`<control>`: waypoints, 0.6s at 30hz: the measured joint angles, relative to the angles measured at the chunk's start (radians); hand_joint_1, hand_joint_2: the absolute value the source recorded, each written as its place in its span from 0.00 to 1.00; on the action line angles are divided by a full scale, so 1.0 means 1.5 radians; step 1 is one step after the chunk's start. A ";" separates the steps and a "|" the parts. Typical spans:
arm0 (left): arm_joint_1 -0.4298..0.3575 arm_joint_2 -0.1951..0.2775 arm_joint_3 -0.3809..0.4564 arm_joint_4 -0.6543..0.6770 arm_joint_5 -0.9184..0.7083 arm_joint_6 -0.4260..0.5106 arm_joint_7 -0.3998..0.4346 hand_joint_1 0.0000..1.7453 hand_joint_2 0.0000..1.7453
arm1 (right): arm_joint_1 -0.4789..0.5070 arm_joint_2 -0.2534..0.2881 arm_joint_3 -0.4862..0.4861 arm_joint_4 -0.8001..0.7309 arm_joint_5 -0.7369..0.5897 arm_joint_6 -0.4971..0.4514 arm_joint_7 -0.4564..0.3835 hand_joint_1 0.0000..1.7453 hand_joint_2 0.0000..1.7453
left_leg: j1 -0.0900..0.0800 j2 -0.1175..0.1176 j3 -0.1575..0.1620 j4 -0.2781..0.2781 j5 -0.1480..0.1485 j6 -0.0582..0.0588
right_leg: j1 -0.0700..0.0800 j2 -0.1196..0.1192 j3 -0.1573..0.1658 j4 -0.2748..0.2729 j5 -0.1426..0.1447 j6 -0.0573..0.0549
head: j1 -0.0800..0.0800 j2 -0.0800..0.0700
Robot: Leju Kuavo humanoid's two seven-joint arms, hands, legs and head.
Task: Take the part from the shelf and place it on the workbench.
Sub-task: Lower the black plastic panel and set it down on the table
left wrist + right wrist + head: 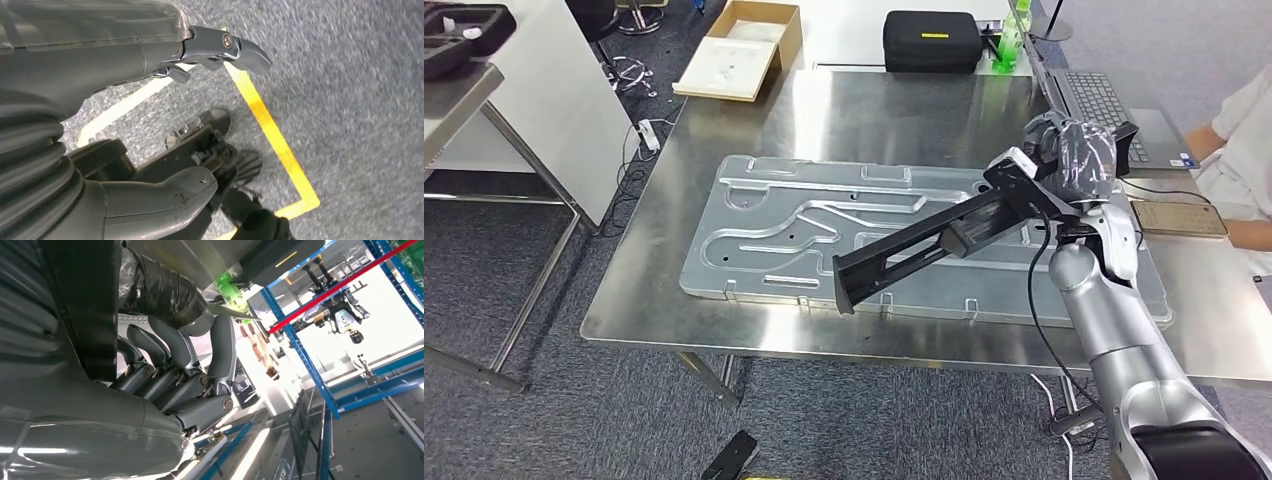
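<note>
Head view. Item: long black part, a rigid open-frame bracket, apparently moulded plastic or light metal. It is held at its upper end by the right hand, fingers wrapped round it. From the fingers it slopes out and down across the workbench, its far end low over the ribbed metal panel; contact there cannot be told. Judged stiff, fairly light, but long, so it levers hard against an end grip; a hold nearer mid-length would steady it. Beyond the fingers: black case, green bottle, laptop.

Left wrist view. Left hand hangs over carpet and yellow floor tape, thumb and fingers apart, holding nothing.

Right wrist view. Right-hand fingers curl tightly over the part's black edge.
</note>
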 joint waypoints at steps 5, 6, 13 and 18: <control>0.001 0.000 0.000 0.000 0.000 -0.002 -0.001 0.00 1.00 | 0.000 0.000 -0.001 0.002 0.000 -0.001 -0.002 1.00 1.00 | 0.001 0.007 -0.074 0.163 -0.070 -0.004 | 0.007 -0.004 0.002 -0.001 -0.001 -0.013 | 0.000 0.000; 0.001 0.000 0.000 0.000 0.000 -0.002 -0.002 0.00 1.00 | 0.000 0.000 -0.001 0.002 0.000 -0.001 -0.002 1.00 1.00 | 0.000 0.007 -0.072 0.157 -0.060 -0.001 | 0.009 -0.003 0.002 -0.001 -0.001 -0.014 | 0.000 0.000; 0.000 0.001 -0.002 0.000 -0.002 -0.008 -0.014 0.00 1.00 | -0.001 -0.001 -0.019 0.011 -0.003 -0.007 0.002 0.75 0.75 | -0.009 0.011 0.010 -0.016 0.012 0.023 | 0.014 -0.006 0.003 -0.003 0.002 -0.004 | 0.000 0.000; -0.001 0.000 -0.010 0.000 -0.015 0.006 -0.012 0.00 0.75 | -0.002 -0.006 -0.034 0.021 -0.004 -0.008 -0.001 0.00 0.00 | -0.003 0.011 0.017 -0.036 0.027 0.029 | 0.009 -0.003 -0.039 0.093 -0.056 0.014 | 0.000 0.000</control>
